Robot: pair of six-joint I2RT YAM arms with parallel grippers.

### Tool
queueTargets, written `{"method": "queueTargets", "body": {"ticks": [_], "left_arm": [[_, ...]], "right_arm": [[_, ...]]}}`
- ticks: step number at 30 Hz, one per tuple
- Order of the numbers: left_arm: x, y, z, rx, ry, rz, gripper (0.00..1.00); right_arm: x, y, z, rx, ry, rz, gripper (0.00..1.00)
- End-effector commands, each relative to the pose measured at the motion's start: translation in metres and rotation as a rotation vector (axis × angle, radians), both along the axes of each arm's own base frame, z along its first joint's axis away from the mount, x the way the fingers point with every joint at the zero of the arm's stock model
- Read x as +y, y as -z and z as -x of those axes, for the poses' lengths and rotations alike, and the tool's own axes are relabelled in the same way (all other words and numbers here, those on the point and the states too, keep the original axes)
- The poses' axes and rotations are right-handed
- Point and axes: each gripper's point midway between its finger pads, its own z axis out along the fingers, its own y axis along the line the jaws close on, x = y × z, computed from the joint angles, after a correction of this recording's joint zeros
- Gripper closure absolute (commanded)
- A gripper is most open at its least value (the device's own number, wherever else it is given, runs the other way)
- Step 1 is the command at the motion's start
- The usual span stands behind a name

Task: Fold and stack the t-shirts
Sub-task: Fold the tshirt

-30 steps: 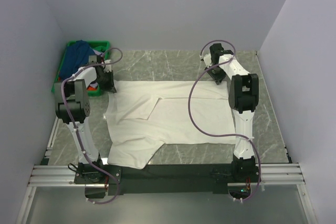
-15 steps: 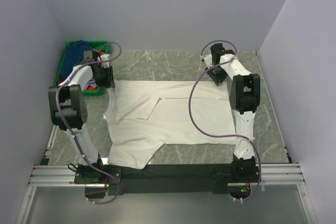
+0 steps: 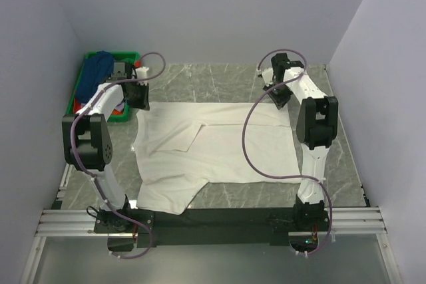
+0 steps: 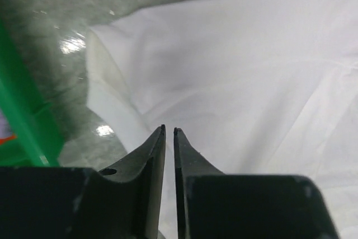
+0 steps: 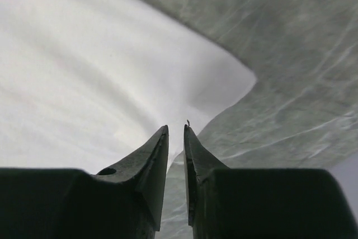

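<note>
A large white t-shirt (image 3: 219,147) lies spread flat on the marble table, one sleeve folded in over its chest. My left gripper (image 3: 142,101) hovers over its far left corner. In the left wrist view the white t-shirt (image 4: 251,71) lies below that left gripper (image 4: 169,131), whose jaws stand a thin slit apart and hold nothing. My right gripper (image 3: 279,100) hangs over the far right corner. The right wrist view shows that right gripper (image 5: 176,127), narrowly open and empty, above the white t-shirt's (image 5: 84,71) rounded corner. A dark blue t-shirt (image 3: 96,68) is heaped in the crate.
A green plastic crate (image 3: 126,56) stands at the far left corner of the table, and its green wall (image 4: 22,104) shows close beside the left gripper. Grey walls close in the back and both sides. Bare marble (image 3: 333,157) lies right of the shirt.
The left gripper has opened, let go of the shirt's far left corner and lifted off it, then narrowed again. The right gripper has risen slightly from the far right corner. The shirt stays flat.
</note>
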Motion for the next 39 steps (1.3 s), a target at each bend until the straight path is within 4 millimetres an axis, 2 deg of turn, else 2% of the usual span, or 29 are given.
{"method": "queueTargets", "body": {"ticks": [1, 5, 9, 10, 11, 13, 14, 16, 18, 19, 20, 22, 23, 24, 25, 27, 28, 29, 30, 31, 32, 33, 34, 35, 36, 37, 38, 39], "left_arm": [[-0.019, 0.019, 0.014, 0.061, 0.056, -0.035, 0.83], [-0.026, 0.038, 0.021, 0.112, 0.063, -0.059, 0.85], [-0.025, 0.055, 0.023, 0.168, 0.05, -0.078, 0.86], [-0.025, 0.057, 0.021, 0.173, 0.048, -0.081, 0.86], [-0.025, 0.06, 0.02, 0.184, 0.037, -0.083, 0.86], [-0.023, 0.07, 0.018, 0.209, 0.029, -0.092, 0.87], [-0.022, 0.075, 0.013, 0.216, 0.021, -0.095, 0.87], [-0.023, 0.074, 0.002, 0.202, 0.021, -0.099, 0.87], [-0.023, 0.084, -0.006, 0.212, 0.014, -0.102, 0.87], [-0.023, 0.081, -0.016, 0.195, 0.007, -0.099, 0.86], [-0.023, 0.089, -0.02, 0.202, 0.003, -0.098, 0.86], [-0.023, 0.085, -0.038, 0.158, -0.01, -0.093, 0.85], [-0.021, 0.09, -0.044, 0.154, -0.016, -0.09, 0.85], [-0.022, 0.089, -0.054, 0.124, -0.015, -0.087, 0.85], [-0.021, 0.082, -0.068, 0.087, -0.021, -0.085, 0.85], [-0.015, 0.084, -0.085, 0.058, -0.038, -0.091, 0.83], [-0.011, 0.072, -0.1, 0.018, -0.05, -0.088, 0.82], [-0.003, 0.073, -0.107, 0.011, -0.068, -0.082, 0.8], [-0.001, 0.066, -0.113, -0.007, -0.071, -0.069, 0.78], [0.0, 0.053, -0.122, -0.042, -0.064, -0.053, 0.75], [0.002, 0.039, -0.126, -0.074, -0.058, -0.035, 0.73], [-0.004, 0.028, -0.127, -0.099, -0.032, -0.01, 0.71], [-0.006, 0.021, -0.124, -0.117, -0.002, -0.005, 0.68], [-0.008, -0.002, -0.122, -0.158, 0.009, 0.0, 0.68], [-0.015, -0.011, -0.117, -0.172, 0.039, 0.029, 0.66], [-0.018, -0.009, -0.106, -0.158, 0.051, 0.044, 0.62], [-0.021, -0.028, -0.098, -0.187, 0.062, 0.056, 0.61], [-0.023, -0.031, -0.09, -0.18, 0.07, 0.07, 0.61]], "right_arm": [[0.005, 0.012, 0.026, 0.107, -0.007, 0.0, 0.76], [0.002, 0.03, 0.03, 0.161, 0.0, 0.029, 0.8], [-0.003, 0.045, 0.028, 0.199, 0.007, 0.079, 0.84], [-0.005, 0.045, 0.024, 0.192, 0.011, 0.09, 0.84], [-0.007, 0.053, 0.023, 0.21, 0.013, 0.102, 0.84], [-0.009, 0.051, 0.013, 0.192, 0.023, 0.115, 0.86], [-0.009, 0.057, 0.011, 0.202, 0.023, 0.121, 0.86], [-0.009, 0.052, 0.0, 0.177, 0.03, 0.123, 0.87], [-0.008, 0.057, -0.008, 0.167, 0.033, 0.133, 0.87], [-0.011, 0.053, -0.019, 0.13, 0.039, 0.149, 0.87], [-0.011, 0.057, -0.023, 0.124, 0.041, 0.156, 0.87], [-0.013, 0.056, -0.042, 0.058, 0.058, 0.17, 0.87], [-0.015, 0.054, -0.049, 0.033, 0.059, 0.175, 0.87], [-0.015, 0.053, -0.056, 0.004, 0.067, 0.18, 0.87], [-0.014, 0.05, -0.072, -0.059, 0.071, 0.181, 0.87], [-0.017, 0.037, -0.097, -0.162, 0.091, 0.197, 0.86], [-0.015, 0.032, -0.104, -0.192, 0.098, 0.197, 0.86], [-0.016, 0.025, -0.111, -0.224, 0.109, 0.2, 0.85], [-0.016, 0.015, -0.117, -0.26, 0.117, 0.201, 0.85], [-0.016, -0.004, -0.124, -0.316, 0.127, 0.194, 0.84], [-0.015, -0.015, -0.125, -0.337, 0.127, 0.188, 0.81], [-0.014, -0.017, -0.12, -0.337, 0.125, 0.177, 0.79], [-0.01, -0.044, -0.119, -0.383, 0.124, 0.15, 0.78], [-0.007, -0.052, -0.114, -0.382, 0.115, 0.126, 0.75], [0.001, -0.058, -0.108, -0.379, 0.097, 0.085, 0.74], [0.003, -0.065, -0.091, -0.356, 0.087, 0.064, 0.72], [0.009, -0.066, -0.081, -0.331, 0.068, 0.034, 0.7], [0.014, -0.055, -0.064, -0.273, 0.055, 0.018, 0.7]]}}
